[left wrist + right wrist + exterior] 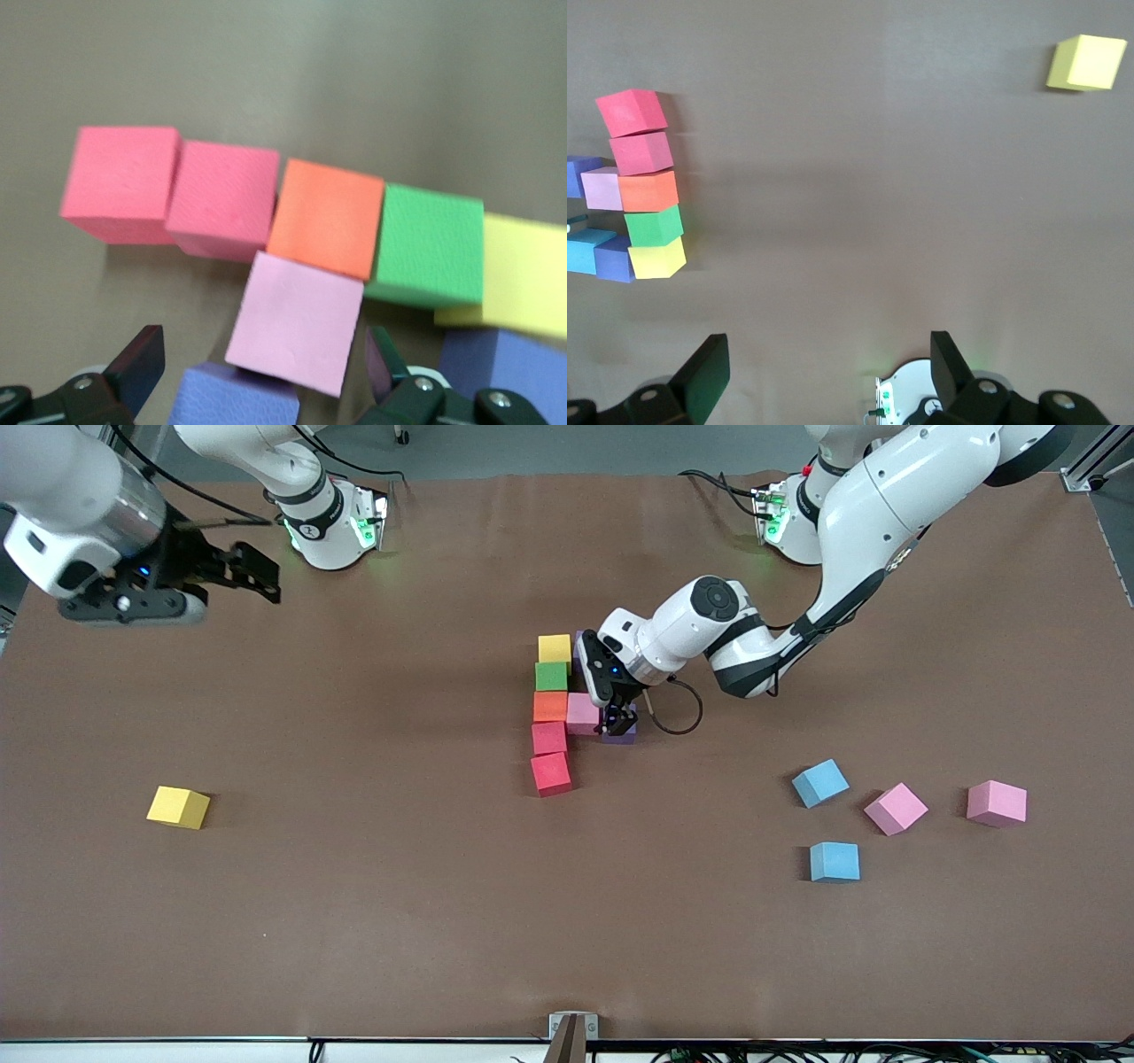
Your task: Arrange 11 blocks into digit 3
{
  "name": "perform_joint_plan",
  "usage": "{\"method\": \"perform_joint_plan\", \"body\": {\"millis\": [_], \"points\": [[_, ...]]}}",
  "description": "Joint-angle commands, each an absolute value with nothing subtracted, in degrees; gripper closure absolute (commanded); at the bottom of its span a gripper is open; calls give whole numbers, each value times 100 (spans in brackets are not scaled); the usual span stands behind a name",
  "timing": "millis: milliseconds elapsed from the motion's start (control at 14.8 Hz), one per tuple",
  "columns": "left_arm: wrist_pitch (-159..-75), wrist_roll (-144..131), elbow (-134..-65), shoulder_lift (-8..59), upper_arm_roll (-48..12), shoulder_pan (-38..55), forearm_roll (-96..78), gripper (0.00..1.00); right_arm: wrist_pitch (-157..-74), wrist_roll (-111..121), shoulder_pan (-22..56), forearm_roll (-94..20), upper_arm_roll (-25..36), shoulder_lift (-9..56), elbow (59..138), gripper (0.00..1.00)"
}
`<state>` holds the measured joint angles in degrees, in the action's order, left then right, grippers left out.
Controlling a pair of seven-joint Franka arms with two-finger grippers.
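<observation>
The left tool [619, 719] hangs with fingers apart over the purple block [625, 731] mid-desk; the right tool [252, 571], also apart, moves.

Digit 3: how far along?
Done: five-cube side, yellow to red; pink cube beside orange. In hand: open left gripper astride the purple cube ending the middle bar. Right gripper moves, open. Left: bottom bar unstarted; five loose cubes lie apart, like the yellow one.
</observation>
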<state>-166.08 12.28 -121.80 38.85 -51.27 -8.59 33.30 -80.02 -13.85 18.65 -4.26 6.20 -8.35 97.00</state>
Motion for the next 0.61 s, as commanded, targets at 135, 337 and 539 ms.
{"method": "perform_joint_plan", "body": {"millis": [135, 337, 539], "points": [[-15165, -182, -10999, 3744, -5203, -695, 3322, 0, -7963, -284, 706, -343, 527, -1152, 9854, 0], [-14608, -719, -10250, 3797, -5151, -711, 3314, 0, -8042, 70, 256, -317, 527, -1073, 9695, 0], [-14398, -782, -10064, 3727, -4957, -1018, 3322, 0, -8121, 79, -17, -308, 527, -775, 9283, 0]]}}
